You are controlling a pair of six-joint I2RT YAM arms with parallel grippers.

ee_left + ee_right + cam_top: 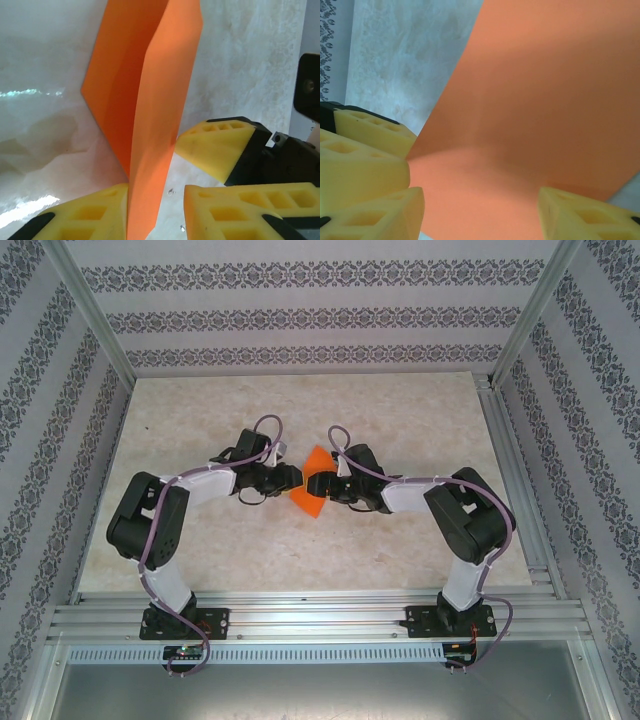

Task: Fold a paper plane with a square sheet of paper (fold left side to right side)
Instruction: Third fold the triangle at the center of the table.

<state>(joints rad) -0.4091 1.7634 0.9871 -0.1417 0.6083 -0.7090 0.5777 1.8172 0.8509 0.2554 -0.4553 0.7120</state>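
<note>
Two sets of fingers faced each other over the tabletop [300,410], the square sheet of paper [150,100] upright between them. The left fingers [95,215] stood parted around it; whether the right fingers [580,210] gripped it we could not tell. We judged it light, floppy, best pinched near the crease.

From my console I count one orange sheet of paper [312,495], one table [300,410], and two arms [165,515], carrying one left gripper [293,478] and one right gripper [324,484], two grippers altogether.
</note>
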